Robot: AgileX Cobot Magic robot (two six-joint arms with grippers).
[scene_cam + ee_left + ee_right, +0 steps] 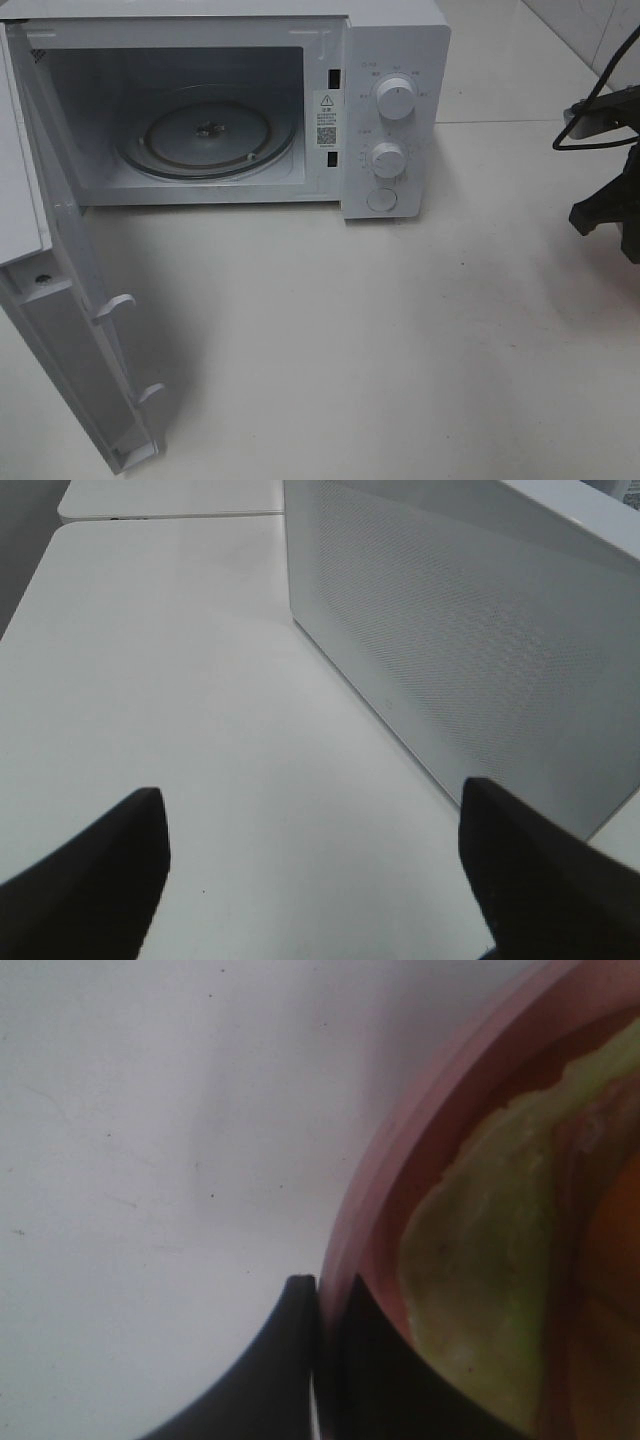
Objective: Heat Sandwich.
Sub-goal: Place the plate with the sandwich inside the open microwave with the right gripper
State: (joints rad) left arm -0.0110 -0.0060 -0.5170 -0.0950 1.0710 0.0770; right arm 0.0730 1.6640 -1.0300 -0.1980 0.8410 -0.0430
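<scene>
In the right wrist view the sandwich [480, 1280] lies on a round pink plate [400, 1170], showing greenish-yellow filling at close range. My right gripper [318, 1360] is shut, its two black fingers pinching the plate's rim. In the exterior high view only a dark part of the right arm [608, 205] shows at the right edge; plate and sandwich are out of that view. My left gripper [315, 880] is open with nothing between its fingers, hovering over the white tabletop beside a perforated white panel of the microwave [470, 630].
The white microwave [395, 120] stands at the back with its door [70, 330] swung wide open toward the front left. Its glass turntable [208, 135] is bare. A black cable [590, 100] hangs at the right edge. The white table [380, 340] spreads in front.
</scene>
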